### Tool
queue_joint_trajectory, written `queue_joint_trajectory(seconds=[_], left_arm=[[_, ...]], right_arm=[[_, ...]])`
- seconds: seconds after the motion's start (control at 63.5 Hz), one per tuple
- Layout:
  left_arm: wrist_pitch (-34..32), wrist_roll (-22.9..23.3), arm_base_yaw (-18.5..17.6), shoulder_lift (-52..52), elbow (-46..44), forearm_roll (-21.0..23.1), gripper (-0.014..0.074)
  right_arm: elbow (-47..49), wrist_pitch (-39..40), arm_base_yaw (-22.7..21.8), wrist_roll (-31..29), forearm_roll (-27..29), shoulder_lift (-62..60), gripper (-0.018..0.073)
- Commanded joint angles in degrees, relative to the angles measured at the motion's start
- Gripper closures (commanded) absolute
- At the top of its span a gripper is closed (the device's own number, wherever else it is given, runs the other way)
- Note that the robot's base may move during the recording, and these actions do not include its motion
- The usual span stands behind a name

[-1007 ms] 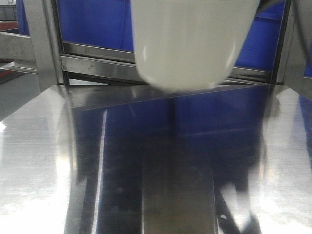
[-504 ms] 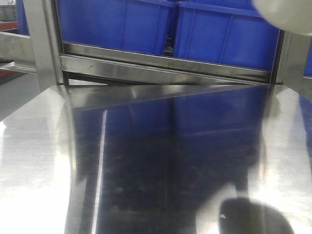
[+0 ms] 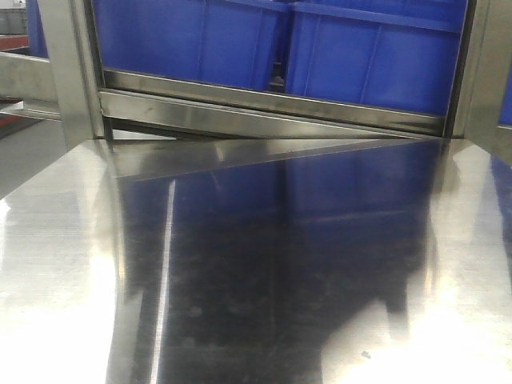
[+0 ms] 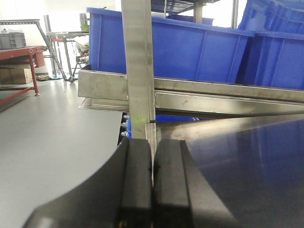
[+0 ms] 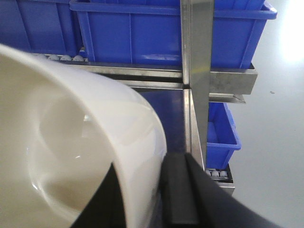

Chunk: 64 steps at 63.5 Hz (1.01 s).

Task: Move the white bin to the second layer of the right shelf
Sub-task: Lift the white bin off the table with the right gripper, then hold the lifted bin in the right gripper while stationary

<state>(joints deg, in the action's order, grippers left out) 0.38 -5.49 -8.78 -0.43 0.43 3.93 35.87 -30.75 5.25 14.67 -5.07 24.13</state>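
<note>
Blue crates [image 5: 133,38] behind; right jaws grip glossy white bin [image 5: 71,142]; left jaws clenched.

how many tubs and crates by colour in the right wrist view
white bin: 1
blue crates: 3
total: 4

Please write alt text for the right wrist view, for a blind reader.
The right gripper pinches the wall of a glossy white bin, one finger inside and one outside. Behind stand blue crates on a steel rack.
</note>
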Motion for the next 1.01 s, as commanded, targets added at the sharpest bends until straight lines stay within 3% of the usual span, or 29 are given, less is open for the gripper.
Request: queue_joint_trajectory(seconds=[0.0,0.991], left_arm=[[-5.0,0.4,0.0,-0.8,1.9,0.3,0.0512],[-5.0,0.4,0.0,-0.8,1.9,0.3,0.0512]], right_arm=[[1.7,7.1,-0.4,-0.1,-0.4,0.2,0.0503],[1.7,6.5,-0.4,-0.1,-0.4,0.2,0.0503]])
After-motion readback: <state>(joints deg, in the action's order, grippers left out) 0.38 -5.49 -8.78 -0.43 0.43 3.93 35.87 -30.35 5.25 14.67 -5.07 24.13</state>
